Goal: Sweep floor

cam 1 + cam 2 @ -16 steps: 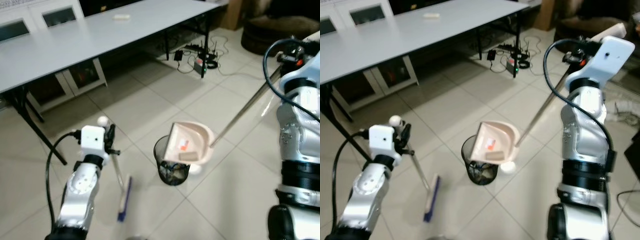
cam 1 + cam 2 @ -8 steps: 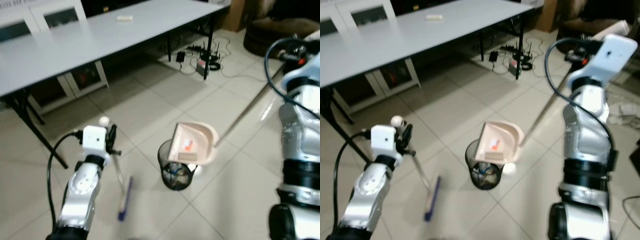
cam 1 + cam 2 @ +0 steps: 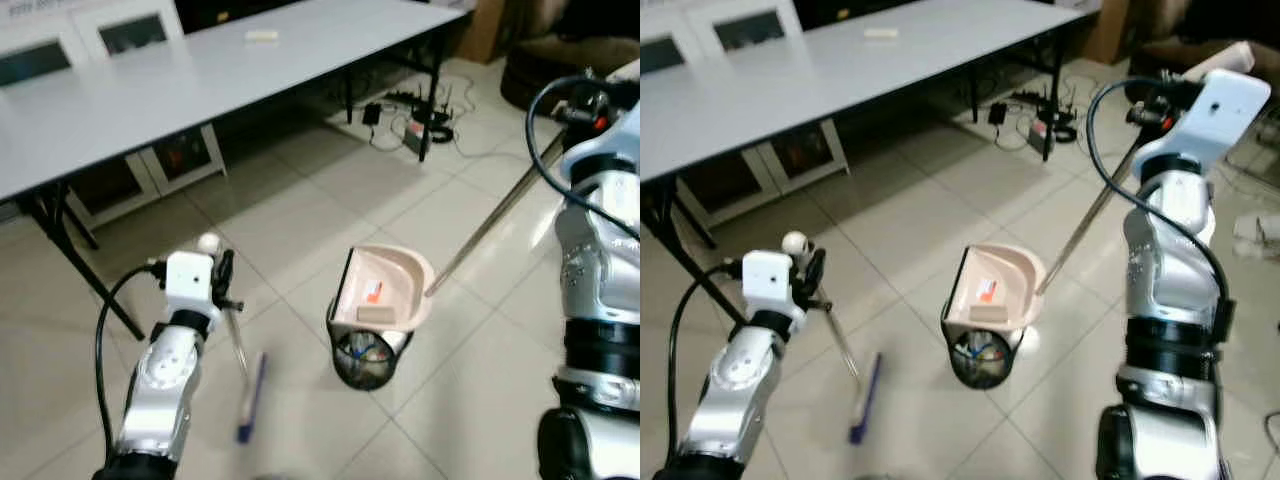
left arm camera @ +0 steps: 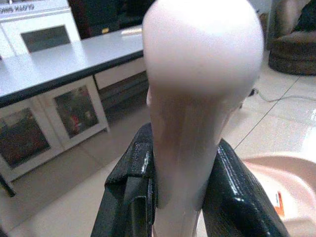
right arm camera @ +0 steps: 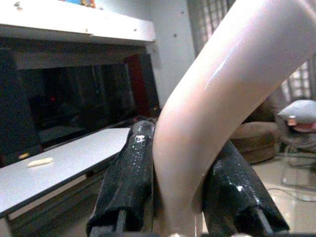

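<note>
My right jaws (image 5: 177, 197) grip the dustpan (image 3: 385, 290) handle, pan tilted over the bin (image 3: 365, 360); left jaws (image 4: 180, 197) clamp the broom (image 3: 248, 395) handle.

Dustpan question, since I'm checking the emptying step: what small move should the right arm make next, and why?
Probably tip the dustpan a little steeper. It is tilted over the black wire bin, yet a tan scrap lies on its tray. The right end effector is clamped on its handle, so a small raise should slide the scrap in.
</note>
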### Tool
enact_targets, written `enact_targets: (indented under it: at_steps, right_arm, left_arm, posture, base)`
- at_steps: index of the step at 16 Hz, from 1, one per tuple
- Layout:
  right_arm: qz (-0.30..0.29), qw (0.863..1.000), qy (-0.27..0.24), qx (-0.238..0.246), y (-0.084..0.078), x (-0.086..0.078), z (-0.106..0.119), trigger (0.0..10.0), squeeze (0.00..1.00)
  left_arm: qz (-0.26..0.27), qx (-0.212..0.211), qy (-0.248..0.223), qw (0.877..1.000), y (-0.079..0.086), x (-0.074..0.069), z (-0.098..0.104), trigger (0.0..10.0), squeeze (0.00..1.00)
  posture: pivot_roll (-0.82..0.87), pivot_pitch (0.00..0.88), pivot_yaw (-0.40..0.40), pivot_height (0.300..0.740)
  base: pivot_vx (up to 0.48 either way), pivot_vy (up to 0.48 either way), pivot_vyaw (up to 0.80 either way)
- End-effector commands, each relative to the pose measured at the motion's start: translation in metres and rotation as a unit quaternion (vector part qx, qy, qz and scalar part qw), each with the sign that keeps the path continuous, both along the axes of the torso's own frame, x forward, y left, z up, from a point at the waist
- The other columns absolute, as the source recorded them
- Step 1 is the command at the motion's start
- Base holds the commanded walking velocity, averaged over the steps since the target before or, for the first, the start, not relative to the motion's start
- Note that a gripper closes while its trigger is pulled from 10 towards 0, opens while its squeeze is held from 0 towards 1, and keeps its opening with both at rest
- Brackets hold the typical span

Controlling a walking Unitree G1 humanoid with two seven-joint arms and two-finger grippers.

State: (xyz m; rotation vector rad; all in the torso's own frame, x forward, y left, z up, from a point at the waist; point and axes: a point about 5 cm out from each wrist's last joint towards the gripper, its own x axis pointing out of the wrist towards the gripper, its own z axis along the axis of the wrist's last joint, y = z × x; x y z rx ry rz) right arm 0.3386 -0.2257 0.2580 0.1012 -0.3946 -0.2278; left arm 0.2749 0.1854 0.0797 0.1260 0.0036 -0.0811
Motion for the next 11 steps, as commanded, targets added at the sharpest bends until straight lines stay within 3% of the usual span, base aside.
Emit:
enact_targets:
  at_steps: [1,4,5,6,11]
  right_arm:
    - [0.016,0.999,-0.038,0.008,0.008,-0.001,0.016,10.0,0.0]
    - [0.017,0.999,-0.039,0.004,0.008,-0.001,0.016,10.0,0.0]
    - [0.123,0.967,-0.108,-0.197,0.071,-0.003,0.026,10.0,0.0]
    - [0.175,0.934,-0.136,-0.278,0.099,-0.008,0.024,10.0,0.0]
    - [0.144,0.953,-0.125,-0.236,0.08,-0.007,0.023,10.0,0.0]
  left_arm:
    - [0.004,0.011,-0.023,1.0,0.005,0.003,0.01,10.0,0.0]
    - [0.005,0.009,-0.022,1.0,0.005,0.003,0.009,10.0,0.0]
    - [0.01,0.011,-0.017,1.0,0.002,0.002,0.007,10.0,0.0]
    - [0.012,0.012,-0.015,1.0,0.001,0.002,0.007,10.0,0.0]
    - [0.009,0.014,-0.014,1.0,0.001,0.001,0.007,10.0,0.0]
  posture:
    - [-0.03,0.01,0.084,0.74]
    - [-0.03,0.01,0.084,0.74]
    - [-0.03,0.01,0.076,0.74]
    - [-0.03,0.009,0.075,0.74]
    - [-0.04,0.014,0.076,0.74]
  base:
    - [0.337,0.0,0.0]
    - [0.336,0.0,0.0]
    - [0.0,0.0,0.0]
    - [0.0,0.0,0.0]
    - [0.0,0.0,0.0]
